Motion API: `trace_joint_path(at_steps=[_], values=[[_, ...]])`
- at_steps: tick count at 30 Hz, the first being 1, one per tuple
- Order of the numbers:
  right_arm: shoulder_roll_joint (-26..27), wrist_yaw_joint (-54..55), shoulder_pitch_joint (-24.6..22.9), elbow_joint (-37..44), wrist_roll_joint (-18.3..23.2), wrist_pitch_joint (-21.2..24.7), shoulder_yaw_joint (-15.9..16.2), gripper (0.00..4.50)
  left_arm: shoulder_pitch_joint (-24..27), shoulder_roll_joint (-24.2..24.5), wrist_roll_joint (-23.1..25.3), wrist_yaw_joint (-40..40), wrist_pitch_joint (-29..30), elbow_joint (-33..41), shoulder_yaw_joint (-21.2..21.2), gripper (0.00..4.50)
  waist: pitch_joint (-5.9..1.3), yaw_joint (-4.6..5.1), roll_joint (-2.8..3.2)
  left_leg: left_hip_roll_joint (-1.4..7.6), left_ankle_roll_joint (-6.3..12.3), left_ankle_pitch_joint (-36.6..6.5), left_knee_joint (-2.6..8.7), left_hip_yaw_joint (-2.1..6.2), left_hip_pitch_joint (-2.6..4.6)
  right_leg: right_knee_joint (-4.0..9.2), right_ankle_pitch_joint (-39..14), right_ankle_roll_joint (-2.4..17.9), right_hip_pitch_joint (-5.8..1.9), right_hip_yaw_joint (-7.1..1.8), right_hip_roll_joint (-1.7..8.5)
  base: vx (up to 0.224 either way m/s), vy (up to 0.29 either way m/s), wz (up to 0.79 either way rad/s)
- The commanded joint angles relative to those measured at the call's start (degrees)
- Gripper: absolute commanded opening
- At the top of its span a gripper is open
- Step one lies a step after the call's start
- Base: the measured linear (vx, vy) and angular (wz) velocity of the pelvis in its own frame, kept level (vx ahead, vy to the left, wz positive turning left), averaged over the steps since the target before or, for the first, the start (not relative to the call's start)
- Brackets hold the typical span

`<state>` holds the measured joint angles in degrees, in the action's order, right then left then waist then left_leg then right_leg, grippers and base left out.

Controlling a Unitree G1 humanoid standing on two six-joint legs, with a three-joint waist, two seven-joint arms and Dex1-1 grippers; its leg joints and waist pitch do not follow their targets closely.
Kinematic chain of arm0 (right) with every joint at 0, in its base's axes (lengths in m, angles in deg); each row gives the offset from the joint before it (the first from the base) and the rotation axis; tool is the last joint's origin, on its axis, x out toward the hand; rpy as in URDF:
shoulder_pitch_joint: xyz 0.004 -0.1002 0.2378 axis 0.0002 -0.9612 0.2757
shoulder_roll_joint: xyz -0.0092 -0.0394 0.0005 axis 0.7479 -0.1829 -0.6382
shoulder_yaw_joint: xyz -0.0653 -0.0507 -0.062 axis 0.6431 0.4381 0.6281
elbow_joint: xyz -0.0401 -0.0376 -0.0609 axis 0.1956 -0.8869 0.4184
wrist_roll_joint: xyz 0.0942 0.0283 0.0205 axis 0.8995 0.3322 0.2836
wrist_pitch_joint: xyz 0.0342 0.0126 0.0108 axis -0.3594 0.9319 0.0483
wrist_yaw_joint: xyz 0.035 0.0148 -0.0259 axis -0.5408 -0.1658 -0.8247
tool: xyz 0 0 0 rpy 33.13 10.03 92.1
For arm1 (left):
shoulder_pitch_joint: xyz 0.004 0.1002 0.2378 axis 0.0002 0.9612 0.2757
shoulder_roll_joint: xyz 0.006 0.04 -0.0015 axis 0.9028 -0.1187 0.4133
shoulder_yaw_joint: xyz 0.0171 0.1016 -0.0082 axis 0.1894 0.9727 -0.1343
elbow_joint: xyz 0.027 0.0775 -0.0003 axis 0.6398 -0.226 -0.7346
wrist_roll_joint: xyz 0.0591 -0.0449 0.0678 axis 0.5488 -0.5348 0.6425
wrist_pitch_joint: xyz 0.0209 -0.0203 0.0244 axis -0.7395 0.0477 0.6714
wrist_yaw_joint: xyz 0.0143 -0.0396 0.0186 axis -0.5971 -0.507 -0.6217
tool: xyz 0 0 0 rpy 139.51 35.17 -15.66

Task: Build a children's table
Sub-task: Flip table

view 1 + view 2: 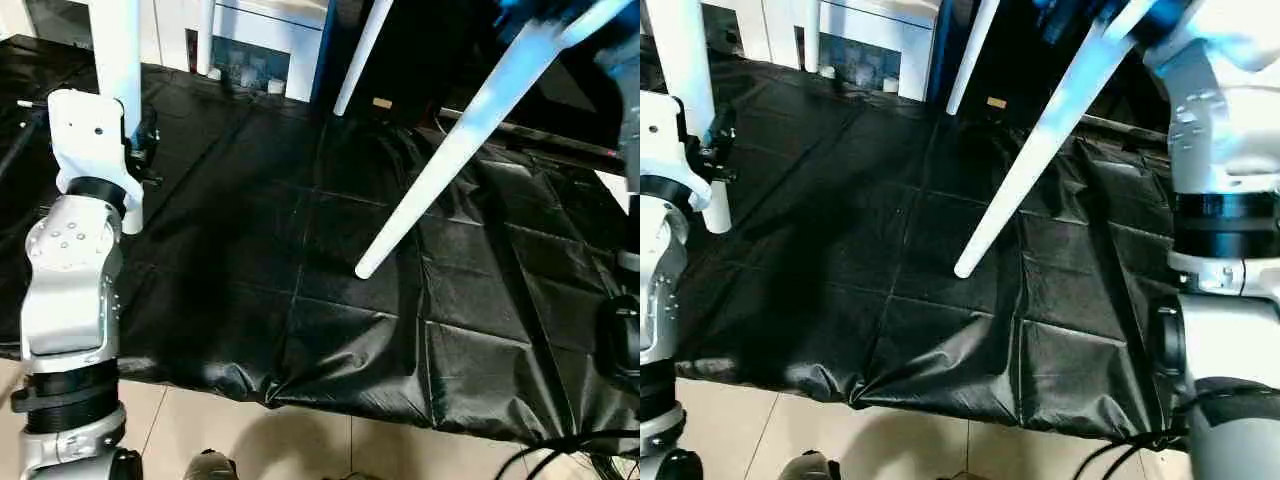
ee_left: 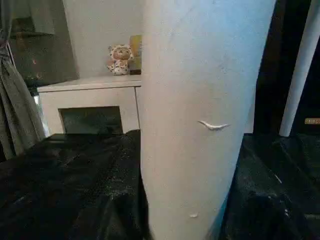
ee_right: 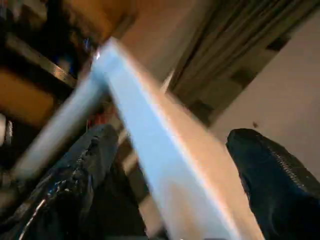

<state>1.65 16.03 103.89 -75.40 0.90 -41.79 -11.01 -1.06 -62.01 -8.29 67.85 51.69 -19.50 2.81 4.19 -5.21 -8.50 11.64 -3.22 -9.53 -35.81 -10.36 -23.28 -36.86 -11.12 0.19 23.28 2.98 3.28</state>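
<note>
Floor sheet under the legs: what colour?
Black, glossy and creased; the sheet shows best in the left eye view.

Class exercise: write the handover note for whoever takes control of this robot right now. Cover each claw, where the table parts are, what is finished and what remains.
Right claw: its fingers sit either side of the table edge, apparently gripping it.
Left claw: against the left leg, which is upright above the black sheet; grip state unclear.
Middle leg slants down, its free end just above the sheet. A further leg stands behind.
Done: at least three legs appear fitted.
Left: check the fourth leg, then set the table squarely on its legs.
</note>
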Motion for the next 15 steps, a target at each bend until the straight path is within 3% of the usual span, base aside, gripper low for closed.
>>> trace_joint_path(at_steps=[1, 4, 7, 8, 9, 11, 12, 13, 14, 15], values=[[-0.5, 1.1, -0.3, 1.1, 1.8, 1.4, -2.3, 3.94, -1.0, 0.2, -1.2, -0.4, -1.7, 1.2, 1.1, 1.7, -4.42, 0.21, 2.55, 2.0, -4.08, -15.4, 4.63, 1.03, 2.5, 4.03, -8.1, 8.6, -1.53, -2.22, 3.74, 0.0, 0.0, 0.0], [-1.1, 7.9, -0.9, 2.7, 3.1, 4.5, -6.5, 3.94, 1.1, 0.6, -2.7, -2.1, -4.0, 0.0, 0.3, 1.69, -4.24, 0.2, 2.76, 1.86, -5.15, -17.4, 4.78, 1.09, 2.57, 4.39, -11.3, 7.7, -1.42, -2.22, 3.82, 0.0, 0.0, 0.0], [-1.8, 11.5, -1.8, 4.0, 3.5, 5.8, -9.0, 3.94, 2.4, 0.7, -3.8, -3.6, -5.5, -0.9, -0.1, 1.68, -4.3, 0.03, 3.17, 1.79, -5.96, -17.7, 4.79, 1.07, 2.71, 4.28, -10.7, 7.2, -1.29, -2.2, 3.64, 0.0, 0.0, 0.0], [-2.0, 13.1, -2.5, 4.8, 4.1, 6.6, -10.3, 3.94, 2.8, 1.0, -3.9, -3.9, -6.1, -1.5, -0.1, 1.68, -4.26, 0.11, 2.98, 1.71, -5.96, -18.2, 4.83, 1.03, 2.61, 4.37, -10.9, 7.0, -1.3, -2.18, 3.61, 0.0, 0.0, 0.0], [-2.1, 16.0, -3.8, 6.1, 5.1, 7.9, -12.9, 4.11, 3.4, 1.3, -4.1, -4.2, -6.9, -2.4, -0.2, 1.68, -4.22, 0.0, 3.38, 1.66, -5.95, -18.3, 4.86, 1.07, 2.74, 4.45, -11.1, 6.6, -1.26, -2.23, 3.64, 0.0, 0.0, 0.0], [-2.6, 17.8, -4.9, 6.6, 6.3, 9.2, -15.1, 4.28, 3.6, 1.7, -3.9, -4.6, -7.3, -3.0, 0.0, 1.67, -4.3, -0.04, 3.3, 1.64, -5.96, -18.5, 4.84, 1.04, 2.85, 4.55, -11.0, 6.2, -1.27, -2.21, 3.59, 0.0, 0.0, 0.0], [-3.0, 18.4, -6.0, 7.0, 8.1, 9.9, -17.1, 4.31, 3.7, 2.0, -3.9, -4.8, -7.6, -3.3, 0.0, 1.66, -4.34, 0.05, 3.28, 1.64, -6.05, -18.5, 4.87, 1.12, 2.78, 4.45, -10.9, 6.3, -1.41, -2.12, 3.56, 0.0, 0.0, 0.0], [-3.0, 18.4, -6.0, 7.0, 8.1, 9.9, -17.1, 4.31, 3.7, 2.0, -3.9, -4.8, -7.6, -3.3, 0.0, 1.66, -4.34, -0.03, 3.5, 1.65, -6.09, -18.6, 4.85, 1.11, 2.83, 4.44, -10.9, 6.3, -1.36, -2.12, 3.63, 0.0, 0.0, 0.0], [-3.4, 18.1, -7.9, 8.1, 11.8, 12.0, -19.5, 4.41, 3.6, 2.2, -3.8, -4.9, -8.0, -3.9, 0.2, 1.66, -4.27, -0.01, 3.37, 1.66, -5.98, -19.0, 4.82, 1.09, 2.8, 4.52, -11.2, 6.4, -1.35, -2.12, 3.63, 0.0, 0.0, 0.0], [-3.5, 18.0, -8.6, 8.6, 13.3, 12.8, -20.4, 4.5, 3.6, 2.3, -3.9, -4.9, -8.2, -4.2, 0.3, 1.66, -4.2, -0.18, 3.6, 1.64, -5.52, -19.4, 4.86, 1.05, 3.03, 4.82, -11.4, 6.1, -1.37, -2.17, 3.59, 0.0, 0.0, 0.0]])
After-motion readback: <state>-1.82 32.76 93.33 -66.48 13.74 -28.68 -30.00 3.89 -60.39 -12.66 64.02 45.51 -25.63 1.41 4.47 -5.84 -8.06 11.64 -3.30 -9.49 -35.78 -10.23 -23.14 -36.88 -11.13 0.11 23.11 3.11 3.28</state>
